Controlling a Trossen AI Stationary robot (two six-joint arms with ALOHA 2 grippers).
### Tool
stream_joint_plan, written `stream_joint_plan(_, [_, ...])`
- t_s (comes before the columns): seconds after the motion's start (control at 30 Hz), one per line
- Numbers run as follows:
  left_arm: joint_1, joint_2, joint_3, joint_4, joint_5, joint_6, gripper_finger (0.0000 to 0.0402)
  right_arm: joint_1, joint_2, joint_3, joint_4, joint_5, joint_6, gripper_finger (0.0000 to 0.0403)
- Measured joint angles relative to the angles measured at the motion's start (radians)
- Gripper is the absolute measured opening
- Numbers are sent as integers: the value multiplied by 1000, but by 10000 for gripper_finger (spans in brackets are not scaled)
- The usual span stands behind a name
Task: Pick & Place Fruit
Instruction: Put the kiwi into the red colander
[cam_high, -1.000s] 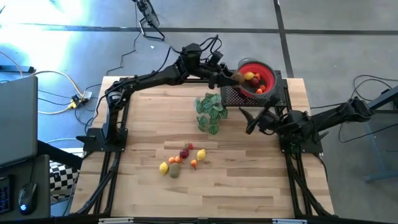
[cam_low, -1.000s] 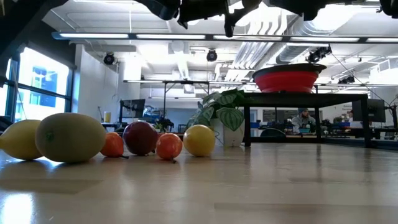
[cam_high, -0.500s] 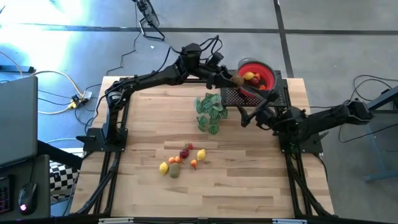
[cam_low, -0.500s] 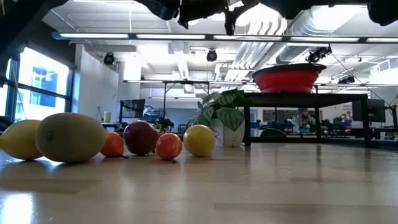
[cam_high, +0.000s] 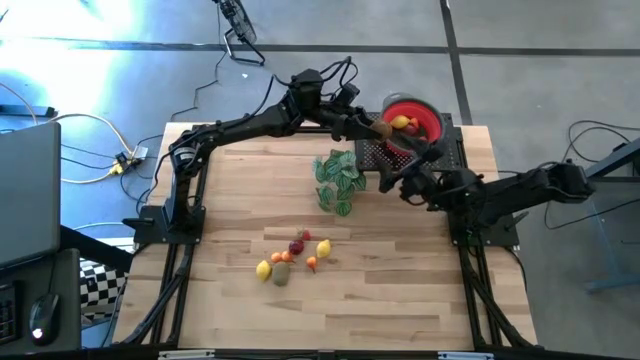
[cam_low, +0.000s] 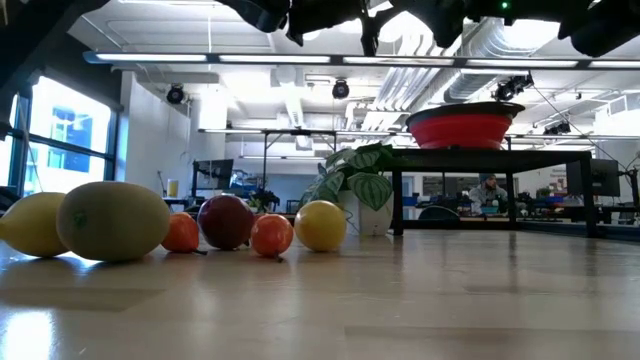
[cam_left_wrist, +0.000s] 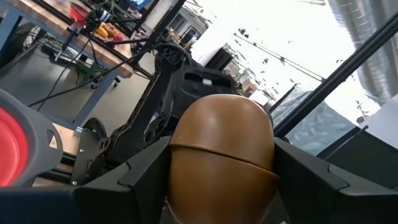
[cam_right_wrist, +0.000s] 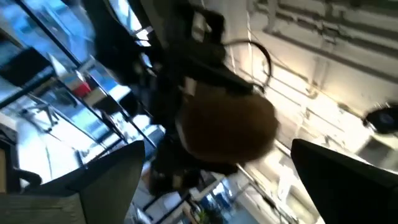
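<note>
Spreading under both my arms is the wooden surface (cam_high: 400, 290), with a leafy green sprig (cam_high: 338, 180) near its middle and a black stand (cam_high: 452, 150) at the far edge carrying the red bowl (cam_high: 428, 113), where a few fruits (cam_high: 402, 123) already lie. My left pincer (cam_high: 378, 130) hangs at the bowl's rim, clamped on a brown fruit (cam_left_wrist: 221, 155). My right pincer (cam_high: 395, 176) stands wide and holds nothing, just in front of the stand, pointing at the left one. A cluster of small fruit (cam_high: 290, 258), with a yellow lemon (cam_low: 320, 225) at one end, sits on the near part of the surface.
</note>
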Motion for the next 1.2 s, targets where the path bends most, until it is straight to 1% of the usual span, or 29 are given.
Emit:
stream_joint_plan(0.1, [0,0,0,0,-3,0,239,-11,1,0,-13,-59,0,396])
stream_joint_plan(0.33, [-32,6,0,-8,-8,0,239,-41,1,0,-9,-119,1,396])
stream_joint_plan(0.53, [-53,6,0,-23,-58,50,239,-44,0,0,-3,-119,1,396])
stream_joint_plan(0.73, [-53,6,0,-64,-80,49,239,-43,0,0,3,-161,-9,396])
stream_joint_plan(1.2, [-73,6,0,-83,-89,51,239,-65,0,0,4,-169,3,396])
